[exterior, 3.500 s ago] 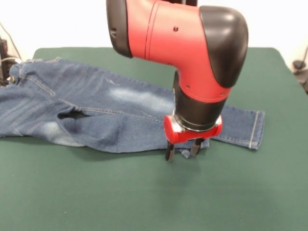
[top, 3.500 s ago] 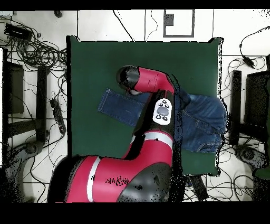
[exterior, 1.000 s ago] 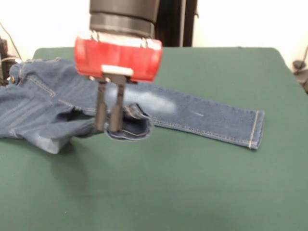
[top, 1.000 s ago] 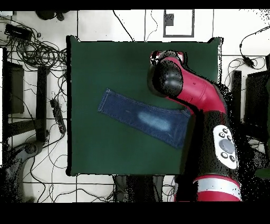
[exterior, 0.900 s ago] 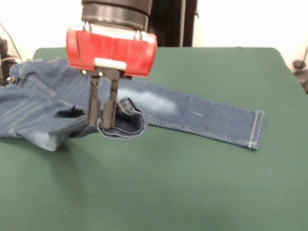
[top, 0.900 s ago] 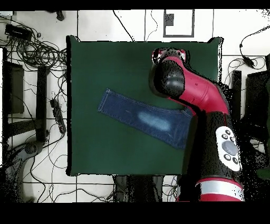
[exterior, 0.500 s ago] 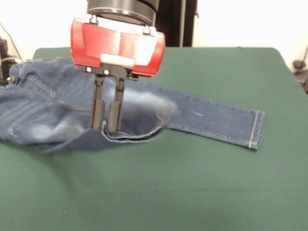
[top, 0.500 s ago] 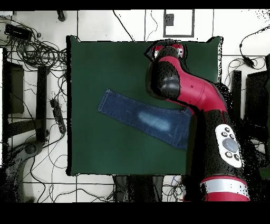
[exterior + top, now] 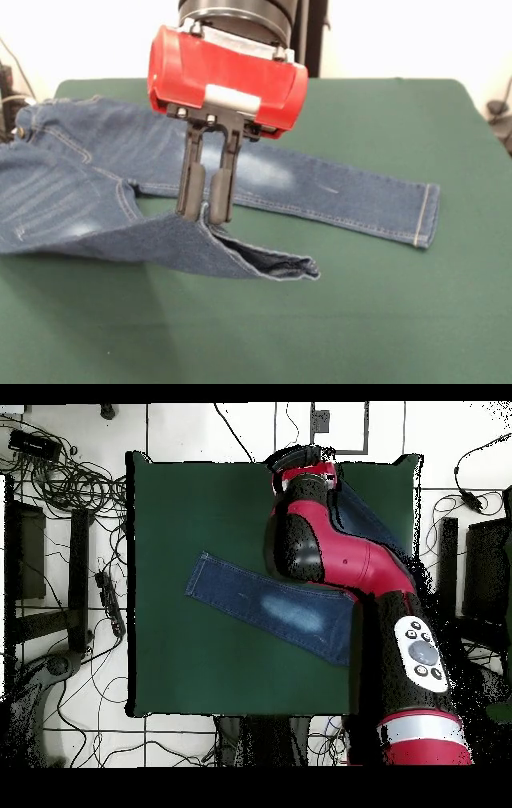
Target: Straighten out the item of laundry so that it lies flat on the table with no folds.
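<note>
Dark green felt covers the table [image 9: 384,320], and you can see the jeans [image 9: 72,184] spread across its far and left part in the front view. One leg [image 9: 352,204] lies flat and straight, and its hem points to the right side. Your pincer [image 9: 206,214] hangs below the red wrist block [image 9: 228,80], and its two black fingers [image 9: 190,180] are pressed together on a fold of the second leg [image 9: 208,248]. This leg is lifted at the pinch point, and its hem [image 9: 284,268] hangs down toward the table at the right of the pincer. The waist end [image 9: 28,120] rests at the left edge of the table. In the overhead view the arm [image 9: 340,564] covers the pincer, and you see the flat leg [image 9: 265,606] lying in a diagonal across the middle of the table [image 9: 180,504] and part of the second leg at the upper right of the arm.
</note>
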Robot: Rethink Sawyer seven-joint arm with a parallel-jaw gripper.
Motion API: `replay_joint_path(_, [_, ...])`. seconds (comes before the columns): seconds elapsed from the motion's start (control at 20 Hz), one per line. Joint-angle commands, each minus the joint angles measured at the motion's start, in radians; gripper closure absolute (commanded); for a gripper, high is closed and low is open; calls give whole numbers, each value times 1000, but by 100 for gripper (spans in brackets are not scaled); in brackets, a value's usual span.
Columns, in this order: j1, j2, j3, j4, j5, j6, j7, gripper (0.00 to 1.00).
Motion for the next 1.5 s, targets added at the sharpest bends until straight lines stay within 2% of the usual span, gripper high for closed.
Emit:
replay_joint_path(0.05, [54,28,93,103,-9,-3,250,100])
replay_joint_path(0.25, [91,73,46,62,23,31,222,100])
replay_joint_path(0.35, [110,86,22,41,46,95,202,100])
replay_joint_path(0.6, [180,124,-84,-41,119,391,146,100])
replay_joint_path(0.85, [217,151,-145,-116,132,622,148,100])
replay_joint_path(1.45, [237,167,-165,-186,95,715,199,100])
replay_joint_path(1.5, [238,168,-167,-189,96,721,197,0])
